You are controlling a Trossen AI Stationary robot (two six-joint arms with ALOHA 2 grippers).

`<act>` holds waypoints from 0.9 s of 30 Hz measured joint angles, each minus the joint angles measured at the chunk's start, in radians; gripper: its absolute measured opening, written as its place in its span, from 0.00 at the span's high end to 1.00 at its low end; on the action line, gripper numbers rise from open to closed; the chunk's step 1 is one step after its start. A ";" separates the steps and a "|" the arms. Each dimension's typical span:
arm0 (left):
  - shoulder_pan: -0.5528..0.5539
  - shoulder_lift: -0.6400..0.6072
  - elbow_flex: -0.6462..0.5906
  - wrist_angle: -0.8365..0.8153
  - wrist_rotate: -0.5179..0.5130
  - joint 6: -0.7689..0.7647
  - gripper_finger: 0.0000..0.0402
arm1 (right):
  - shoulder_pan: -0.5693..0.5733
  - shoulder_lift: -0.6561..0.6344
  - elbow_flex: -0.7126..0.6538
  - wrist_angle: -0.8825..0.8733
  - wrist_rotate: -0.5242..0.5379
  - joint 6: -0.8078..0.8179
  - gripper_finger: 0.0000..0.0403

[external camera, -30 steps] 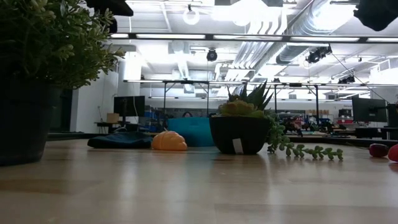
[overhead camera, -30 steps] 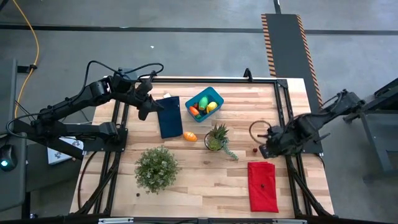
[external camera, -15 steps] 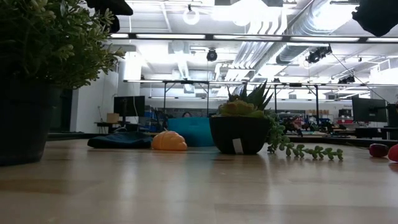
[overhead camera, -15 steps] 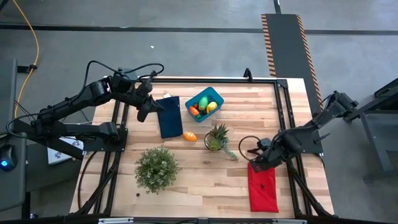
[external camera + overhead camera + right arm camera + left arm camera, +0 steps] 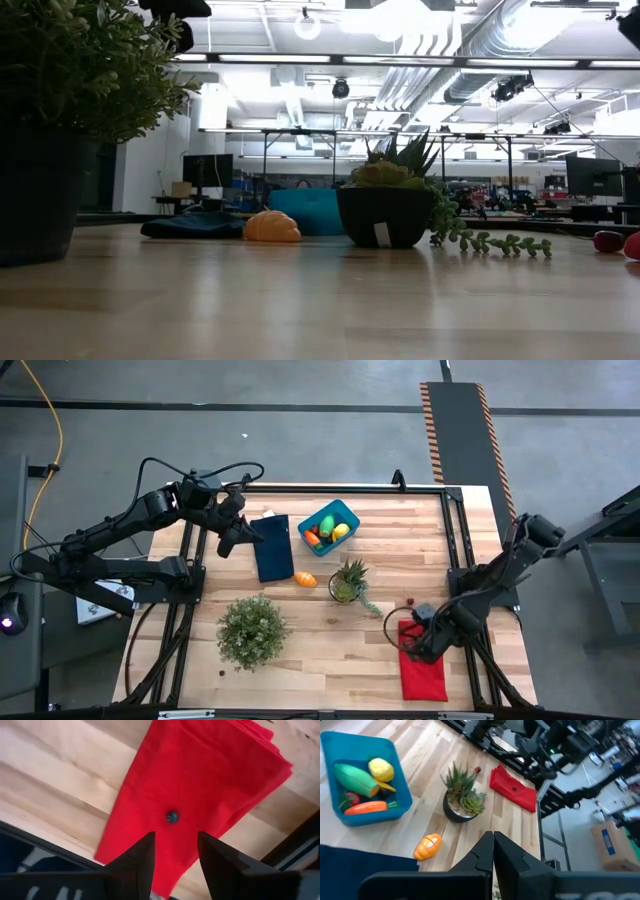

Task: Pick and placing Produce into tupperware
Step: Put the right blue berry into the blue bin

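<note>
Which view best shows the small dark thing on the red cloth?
The right wrist view: the dark berry sits on the red cloth, just ahead of the open right hand. The high and left wrist views show a speck; the low view shows nothing of it.

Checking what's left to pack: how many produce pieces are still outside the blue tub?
1, maybe more. An orange oval lies on the table between the dark blue cloth and the spiky plant. The small dark red thing near the red cloth is too small to identify.

No text can be read anywhere; the white label on the plant pot [image 5: 383, 234] seems blank
</note>
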 joint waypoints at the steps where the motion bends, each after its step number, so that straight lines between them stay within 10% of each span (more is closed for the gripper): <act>1: 0.000 0.000 0.000 0.002 -0.011 -0.016 1.00 | 0.004 0.006 0.000 0.000 0.000 -0.028 0.66; 27: 0.000 0.000 0.000 0.037 -0.136 -0.303 1.00 | 0.153 0.013 0.000 0.037 0.100 -0.583 0.66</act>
